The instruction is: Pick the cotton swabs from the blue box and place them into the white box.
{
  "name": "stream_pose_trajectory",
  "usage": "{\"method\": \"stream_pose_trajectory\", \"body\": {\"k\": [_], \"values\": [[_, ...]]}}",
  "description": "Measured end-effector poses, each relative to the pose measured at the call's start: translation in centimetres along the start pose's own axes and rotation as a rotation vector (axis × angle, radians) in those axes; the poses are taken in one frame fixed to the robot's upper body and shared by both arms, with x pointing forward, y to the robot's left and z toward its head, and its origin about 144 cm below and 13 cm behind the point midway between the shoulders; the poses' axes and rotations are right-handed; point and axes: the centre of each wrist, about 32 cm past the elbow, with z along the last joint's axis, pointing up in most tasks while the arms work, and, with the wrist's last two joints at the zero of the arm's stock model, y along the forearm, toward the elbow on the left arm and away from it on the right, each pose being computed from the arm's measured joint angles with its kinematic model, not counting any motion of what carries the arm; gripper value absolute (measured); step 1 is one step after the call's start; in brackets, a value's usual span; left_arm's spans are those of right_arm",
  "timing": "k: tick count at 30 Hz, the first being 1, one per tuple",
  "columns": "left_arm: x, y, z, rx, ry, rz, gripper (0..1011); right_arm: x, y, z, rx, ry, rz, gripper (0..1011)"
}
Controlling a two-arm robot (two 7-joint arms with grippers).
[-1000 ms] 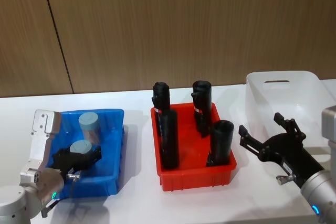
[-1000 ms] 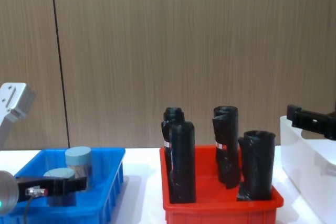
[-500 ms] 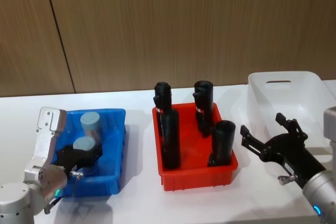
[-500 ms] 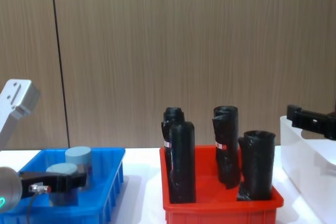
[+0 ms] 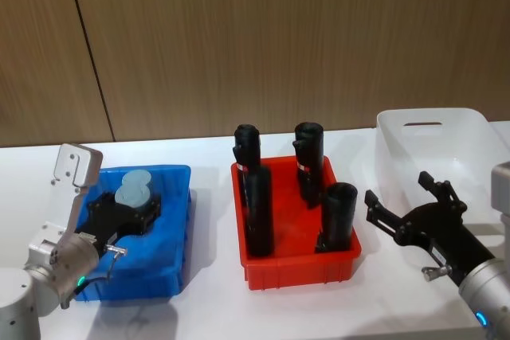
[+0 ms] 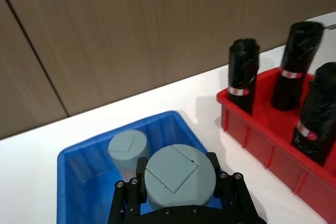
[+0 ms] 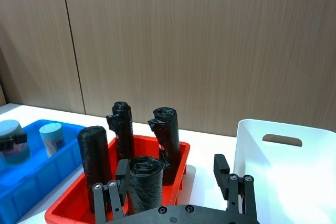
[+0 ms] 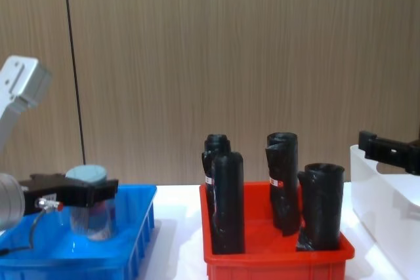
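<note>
My left gripper (image 6: 179,166) is clamped from both sides on one jar of cotton swabs (image 6: 181,182), its fingers pressed against the clear body just under the pale blue lid. I hold the jar upright over the blue box (image 5: 178,228), with the lid above the rim. A second jar of cotton swabs (image 6: 127,148) stands upright inside the blue box, just beyond the one I hold and close beside it; whether the two touch cannot be told.

My right gripper (image 5: 398,193) hangs low over the white tabletop (image 5: 215,308) with its fingers spread wide and nothing between them. The red bin (image 5: 295,264) lies on its inner side, between my two grippers. Four black rolls (image 5: 256,212) stand upright in that bin, the closest of them next to my spread right fingers. The white box (image 5: 478,137) sits just past my right gripper on its far, outer side, its oval handle cutout on the wall farthest from it.
</note>
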Motion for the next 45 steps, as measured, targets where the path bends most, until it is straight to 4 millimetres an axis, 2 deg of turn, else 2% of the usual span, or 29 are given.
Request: {"method": "stream_pose_trajectory", "body": {"k": [23,35,45], "values": [[0.9,1.9,3.1,-0.146,-0.069,-0.313,669,0.0,0.0,0.0,0.000,0.000,0.000,1001],[1.4,1.6,3.7,-0.199,-0.058,-0.492,669,0.0,0.0,0.0,0.000,0.000,0.000,1002],[1.7,0.7,3.7,-0.240,-0.029,-0.660,669,0.0,0.0,0.0,0.000,0.000,0.000,1001]]}}
